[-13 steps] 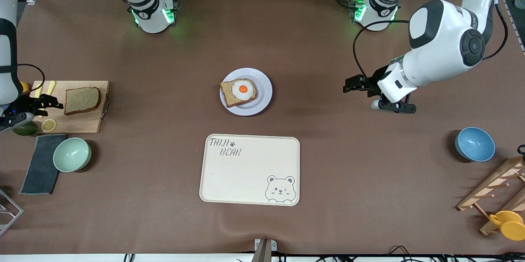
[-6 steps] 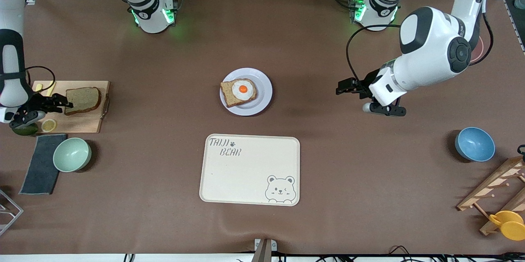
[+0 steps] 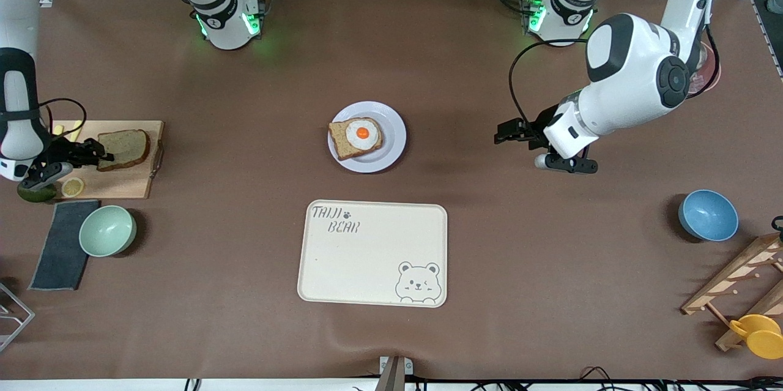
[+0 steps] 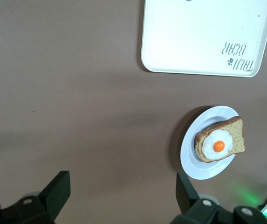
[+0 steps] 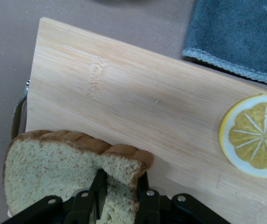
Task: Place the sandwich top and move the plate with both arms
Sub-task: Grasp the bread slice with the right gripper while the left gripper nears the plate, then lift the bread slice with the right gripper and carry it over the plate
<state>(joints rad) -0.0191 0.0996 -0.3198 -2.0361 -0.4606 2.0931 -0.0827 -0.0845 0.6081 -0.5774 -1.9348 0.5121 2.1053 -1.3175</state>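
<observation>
The sandwich top (image 3: 125, 147), a plain brown bread slice, lies on a wooden cutting board (image 3: 122, 180) at the right arm's end of the table. My right gripper (image 3: 92, 152) is closing on its edge; in the right wrist view the fingers (image 5: 98, 186) are closing on a corner of the slice (image 5: 63, 163). The pale plate (image 3: 391, 134) sits mid-table with the egg-topped bread (image 3: 358, 137) on it. My left gripper (image 3: 503, 134) is open and empty over bare table, toward the left arm's end from the plate. The left wrist view shows the plate (image 4: 189, 158) past the open gripper's right-hand finger.
A cream bear tray (image 3: 373, 253) lies nearer the camera than the plate. A lemon slice (image 3: 72, 186) lies on the board; a mint bowl (image 3: 107, 230) and grey cloth (image 3: 61, 250) sit by it. A blue bowl (image 3: 708, 215), wooden rack (image 3: 740, 281) and yellow cup (image 3: 758, 335) stand at the left arm's end.
My right gripper has moved onto the edge of the plain slice and is closing on it. My left gripper has moved a little toward the plate.
</observation>
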